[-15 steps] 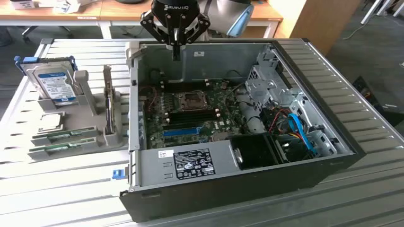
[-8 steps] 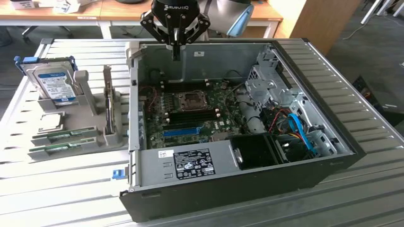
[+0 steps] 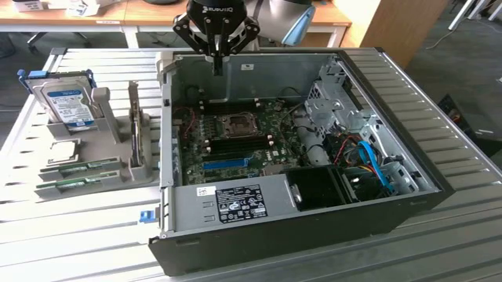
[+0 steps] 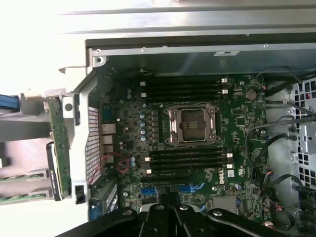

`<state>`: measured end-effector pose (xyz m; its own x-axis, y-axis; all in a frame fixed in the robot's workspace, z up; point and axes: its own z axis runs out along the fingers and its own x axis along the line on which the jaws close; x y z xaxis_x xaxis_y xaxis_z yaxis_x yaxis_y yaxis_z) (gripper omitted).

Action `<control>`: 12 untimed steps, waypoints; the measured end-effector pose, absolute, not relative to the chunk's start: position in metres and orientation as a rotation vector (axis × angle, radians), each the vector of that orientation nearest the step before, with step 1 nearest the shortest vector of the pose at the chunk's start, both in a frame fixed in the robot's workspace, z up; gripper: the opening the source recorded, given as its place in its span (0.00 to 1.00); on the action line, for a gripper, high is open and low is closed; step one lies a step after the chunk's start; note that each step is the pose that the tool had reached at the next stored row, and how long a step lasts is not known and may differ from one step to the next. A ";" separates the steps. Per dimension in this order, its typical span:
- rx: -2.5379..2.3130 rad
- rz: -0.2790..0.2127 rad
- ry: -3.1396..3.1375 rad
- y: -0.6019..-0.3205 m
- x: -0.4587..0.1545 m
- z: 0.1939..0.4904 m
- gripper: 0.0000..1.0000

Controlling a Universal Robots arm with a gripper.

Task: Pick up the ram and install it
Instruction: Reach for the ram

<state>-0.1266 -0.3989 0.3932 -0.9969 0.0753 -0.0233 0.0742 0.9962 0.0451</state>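
Two green ram sticks (image 3: 80, 169) (image 3: 73, 186) lie in a grey holder on the exterior view's left, beside the open computer case (image 3: 314, 229). In the wrist view the ram sticks (image 4: 15, 177) (image 4: 15, 198) show as thin green strips outside the case wall. My gripper (image 3: 217, 66) hangs over the far edge of the case, well apart from the ram. Its dark fingers (image 4: 170, 210) are pressed together with nothing between them. Below them lies the motherboard (image 4: 232, 118) with black memory slots (image 4: 185, 159) on both sides of the processor socket (image 4: 192, 123).
A blue-labelled hard drive (image 3: 67, 103) stands in the grey holder, with a square silver chip (image 3: 63, 151) in front of it. An upright card (image 3: 140, 138) stands in the holder, at the end nearest the case. Cables and a metal drive cage (image 3: 337, 111) crowd the case's other side, next to a black fan shroud (image 3: 318, 188).
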 end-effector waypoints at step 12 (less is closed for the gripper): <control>0.117 0.069 3.114 -0.399 -0.168 0.392 0.11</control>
